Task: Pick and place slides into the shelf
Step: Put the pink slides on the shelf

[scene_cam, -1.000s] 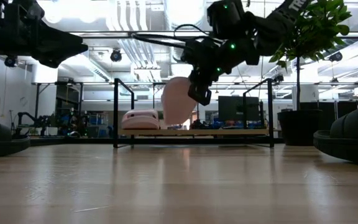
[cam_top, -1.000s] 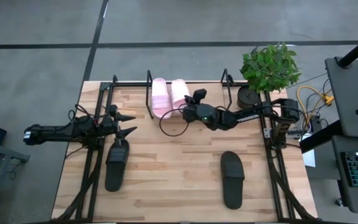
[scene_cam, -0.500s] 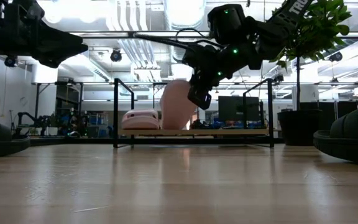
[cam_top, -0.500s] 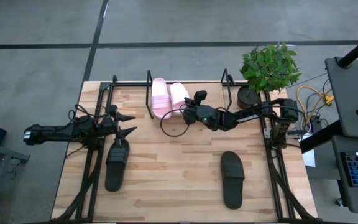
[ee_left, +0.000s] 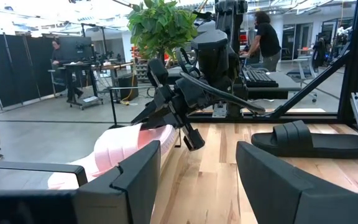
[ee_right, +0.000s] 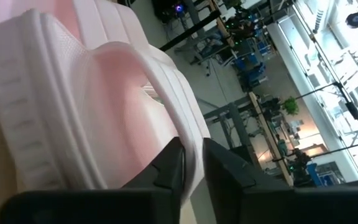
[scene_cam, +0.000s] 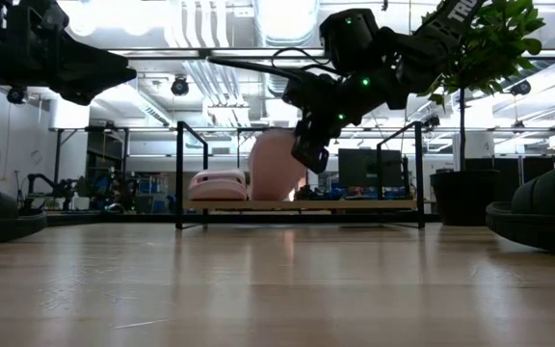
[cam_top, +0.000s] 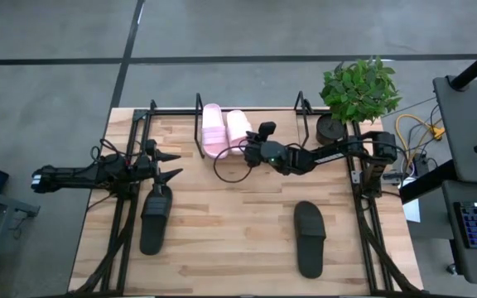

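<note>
Right gripper point(cam_top: 249, 151) jaws closed on the second pink slide point(cam_top: 238, 131), tilted over the shelf point(cam_top: 199, 124) beside the first point(cam_top: 213, 130). Lower it flat before releasing. Left gripper point(cam_top: 171, 165) waits, jaws wide, above one black slide point(cam_top: 156, 218).

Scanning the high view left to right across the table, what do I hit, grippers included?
Left gripper → left black slide → first pink slide on the shelf → second pink slide → right gripper gripping it → right black slide → potted plant.
</note>
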`<state>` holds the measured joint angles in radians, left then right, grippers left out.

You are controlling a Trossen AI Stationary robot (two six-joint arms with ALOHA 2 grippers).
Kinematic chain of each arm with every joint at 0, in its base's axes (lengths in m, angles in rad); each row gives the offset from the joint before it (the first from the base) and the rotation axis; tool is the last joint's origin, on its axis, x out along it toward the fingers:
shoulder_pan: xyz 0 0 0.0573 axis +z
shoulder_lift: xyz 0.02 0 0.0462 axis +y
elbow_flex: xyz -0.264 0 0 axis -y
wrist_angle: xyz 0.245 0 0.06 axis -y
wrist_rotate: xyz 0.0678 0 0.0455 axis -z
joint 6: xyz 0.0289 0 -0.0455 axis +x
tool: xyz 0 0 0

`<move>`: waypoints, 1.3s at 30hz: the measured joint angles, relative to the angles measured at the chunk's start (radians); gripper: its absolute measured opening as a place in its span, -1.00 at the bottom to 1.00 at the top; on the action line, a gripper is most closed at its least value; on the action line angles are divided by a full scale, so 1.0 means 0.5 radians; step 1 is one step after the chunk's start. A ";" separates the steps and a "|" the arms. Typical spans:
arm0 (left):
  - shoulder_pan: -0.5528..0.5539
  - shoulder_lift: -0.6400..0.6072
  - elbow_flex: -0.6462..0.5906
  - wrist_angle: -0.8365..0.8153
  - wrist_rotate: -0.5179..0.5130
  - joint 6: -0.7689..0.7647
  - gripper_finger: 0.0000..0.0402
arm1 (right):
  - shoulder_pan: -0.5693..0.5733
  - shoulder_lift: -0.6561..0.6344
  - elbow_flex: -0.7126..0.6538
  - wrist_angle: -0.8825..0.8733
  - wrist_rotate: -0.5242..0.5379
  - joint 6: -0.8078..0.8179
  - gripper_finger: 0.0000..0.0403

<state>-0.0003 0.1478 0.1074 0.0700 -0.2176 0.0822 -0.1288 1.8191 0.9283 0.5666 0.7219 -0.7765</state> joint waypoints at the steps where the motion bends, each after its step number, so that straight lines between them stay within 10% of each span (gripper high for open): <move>1: -0.001 0.000 0.000 0.000 0.000 0.000 -0.03 | 0.001 0.000 0.000 -0.009 0.000 0.007 -0.68; 22: -0.001 0.000 0.000 0.001 0.000 0.000 -0.03 | 0.025 0.002 0.567 -1.379 -0.133 0.861 -0.16; 39: 0.000 0.000 0.000 -0.001 0.002 -0.009 -0.03 | 0.065 0.002 0.619 -1.501 -0.361 0.853 -0.17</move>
<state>-0.0002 0.1478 0.1072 0.0696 -0.2167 0.0775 -0.0962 1.8202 1.2380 -0.1839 0.5416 -0.3497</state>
